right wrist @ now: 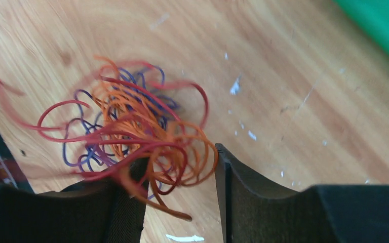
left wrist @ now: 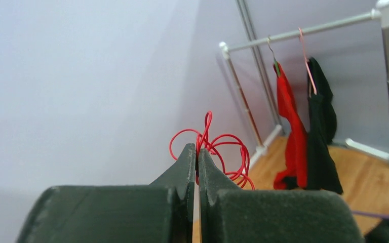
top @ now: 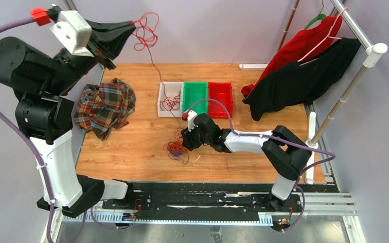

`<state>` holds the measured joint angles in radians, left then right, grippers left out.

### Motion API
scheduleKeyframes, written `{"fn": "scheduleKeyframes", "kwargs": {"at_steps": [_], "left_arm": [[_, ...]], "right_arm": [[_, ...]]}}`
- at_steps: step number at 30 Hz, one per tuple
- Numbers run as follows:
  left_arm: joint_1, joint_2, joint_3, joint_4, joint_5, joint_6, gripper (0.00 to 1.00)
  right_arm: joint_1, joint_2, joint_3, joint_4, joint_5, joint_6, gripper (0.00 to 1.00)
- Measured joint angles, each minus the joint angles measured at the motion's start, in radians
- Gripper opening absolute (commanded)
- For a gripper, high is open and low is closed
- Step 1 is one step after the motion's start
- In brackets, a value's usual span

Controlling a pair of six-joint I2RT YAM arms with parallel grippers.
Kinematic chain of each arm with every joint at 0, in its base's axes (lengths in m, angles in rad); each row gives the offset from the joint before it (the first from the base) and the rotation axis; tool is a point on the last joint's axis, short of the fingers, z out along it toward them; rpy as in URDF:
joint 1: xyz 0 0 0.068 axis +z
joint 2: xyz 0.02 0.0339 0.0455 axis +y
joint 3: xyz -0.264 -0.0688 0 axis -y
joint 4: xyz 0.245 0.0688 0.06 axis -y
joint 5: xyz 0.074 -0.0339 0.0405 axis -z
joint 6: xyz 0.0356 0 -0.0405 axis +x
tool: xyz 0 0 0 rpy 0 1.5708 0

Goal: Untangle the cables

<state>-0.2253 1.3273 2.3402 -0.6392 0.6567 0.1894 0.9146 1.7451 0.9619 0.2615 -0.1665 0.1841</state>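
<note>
Left tool [top: 131,24]: raised high above the far left corner of the counter [top: 131,147], jaws clenched. In the left wrist view the two fingers of the left tool [left wrist: 196,152] met at their tips, with a red cable [left wrist: 223,152] pinched between them. Loose loops of that cable stood out past the tips. From the top view the red cable [top: 147,33] hung in loops just off the tips, and one thin strand ran down from them toward the white bin [top: 161,98]. A small bunch of red cable loops [top: 170,104] lay inside that bin.

Right tool [top: 185,144]: low over the middle of the counter, at the tangle of cables [top: 176,148]. In the right wrist view the right tool [right wrist: 180,162] had its jaws parted, not clamped. Orange and red loops of the tangle of cables [right wrist: 131,131] lay in the gap between the fingers and across the left finger. Whether the right finger touched a loop could not be told. The tangle mixed orange, red and dark purple strands, rested on the wood, and was partly blurred.

Other items: a green bin [top: 194,96] and a red bin [top: 220,96] stood in a row just beside the white bin. A plaid shirt [top: 104,106] lay on the left of the counter. A red garment [top: 299,45] and a black garment [top: 299,81] hung on a rack [top: 357,30] at the right.
</note>
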Motion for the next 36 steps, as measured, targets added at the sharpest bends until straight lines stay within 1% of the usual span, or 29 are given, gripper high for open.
{"fn": "scheduleKeyframes", "kwargs": {"at_steps": [5, 11, 14, 16, 18, 22, 30, 36], "left_arm": [[0.000, 0.001, 0.040, 0.151, -0.103, -0.052, 0.00], [0.000, 0.025, 0.064, 0.328, -0.284, -0.077, 0.00], [0.000, 0.063, 0.104, 0.372, -0.318, -0.085, 0.01], [0.000, 0.071, 0.094, 0.385, -0.328, -0.090, 0.01], [0.000, 0.061, 0.041, 0.397, -0.331, -0.090, 0.00], [0.000, 0.014, -0.152, 0.407, -0.339, -0.088, 0.00], [0.000, -0.053, -0.548, 0.392, -0.355, -0.068, 0.00], [0.000, -0.032, -0.695, 0.379, -0.369, -0.047, 0.01]], "right_arm": [[0.000, 0.000, -0.104, 0.027, 0.014, 0.005, 0.45], [0.000, -0.035, -0.180, 0.065, 0.038, 0.015, 0.45], [0.000, -0.050, -0.199, 0.071, 0.040, 0.022, 0.45], [0.000, -0.062, -0.212, 0.074, 0.040, 0.029, 0.48], [0.000, -0.080, -0.226, 0.071, 0.042, 0.035, 0.51], [0.000, -0.132, -0.234, 0.059, 0.045, 0.040, 0.58], [0.000, -0.196, -0.248, 0.056, 0.100, 0.046, 0.61], [0.000, -0.274, -0.289, 0.055, 0.134, 0.063, 0.61]]}}
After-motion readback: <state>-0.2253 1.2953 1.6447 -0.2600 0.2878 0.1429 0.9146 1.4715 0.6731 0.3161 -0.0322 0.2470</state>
